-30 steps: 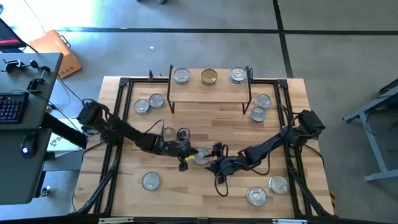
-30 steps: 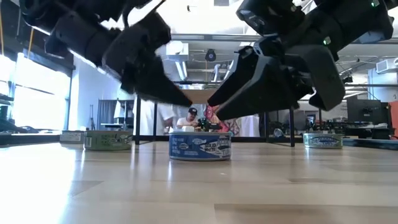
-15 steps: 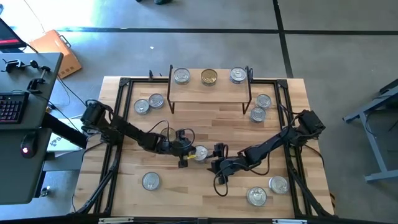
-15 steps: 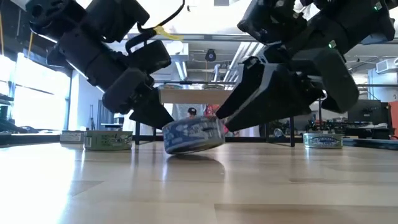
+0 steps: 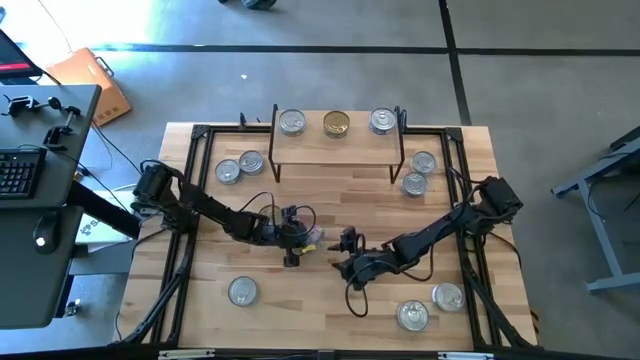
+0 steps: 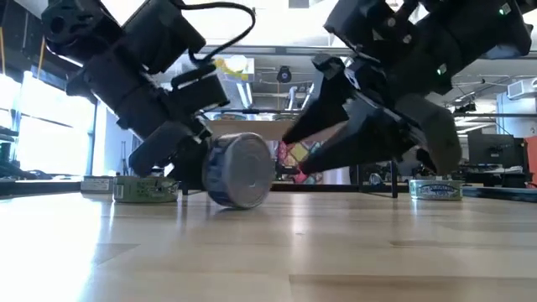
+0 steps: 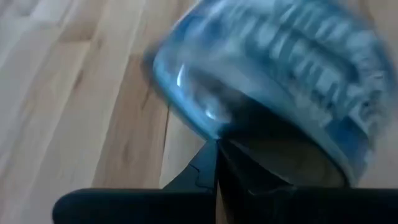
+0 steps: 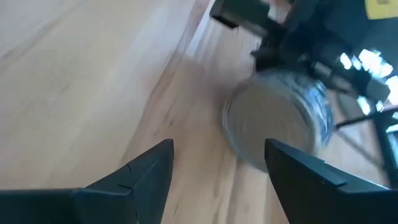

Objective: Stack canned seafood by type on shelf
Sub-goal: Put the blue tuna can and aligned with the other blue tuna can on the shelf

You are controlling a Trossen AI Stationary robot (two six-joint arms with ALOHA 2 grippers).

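I see three tins on the shelf (image 5: 335, 140) at top centre, the rest scattered, while my left gripper (image 6: 195, 159), fingers pressed together, tips a blue-labelled tin (image 6: 240, 170) mid-table toward my right gripper's (image 5: 347, 258) spread fingers.

Keyboard (image 5: 18, 172) on dark side desk (image 5: 45, 270)
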